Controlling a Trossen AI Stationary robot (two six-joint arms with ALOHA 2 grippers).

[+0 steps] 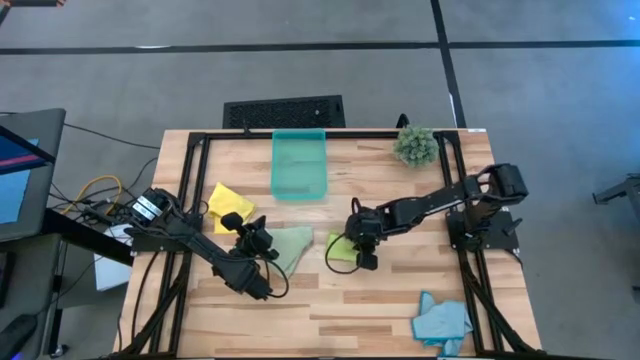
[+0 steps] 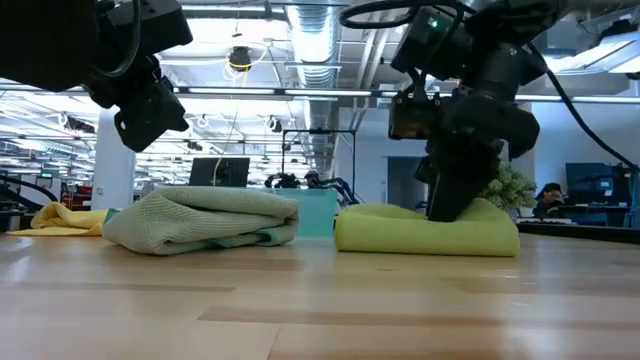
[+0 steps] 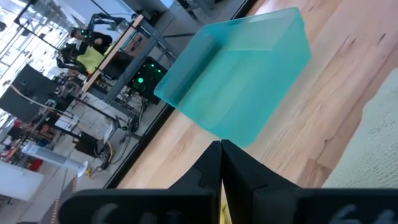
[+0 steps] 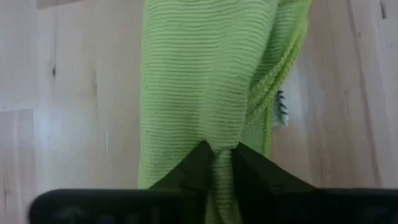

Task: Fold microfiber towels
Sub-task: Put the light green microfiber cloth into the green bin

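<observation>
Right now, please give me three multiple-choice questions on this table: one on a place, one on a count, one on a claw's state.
1. Where is the light blue towel?
A. inside the teal bin
B. near the table's front right corner
C. under the left claw

2. How many towels lie on the table?
A. two
B. three
C. four

3. What is the right claw doing?
A. pinching the lime green towel
B. holding the plant
C. hanging over bare wood

Answers: 1 B, the high view shows it there. 2 C, yellow, pale green, lime green, light blue. 3 A, cloth sits between its fingers.

Teal bin [image 1: 299,165] and plant [image 1: 414,145] crowd the table's far edge.
</observation>
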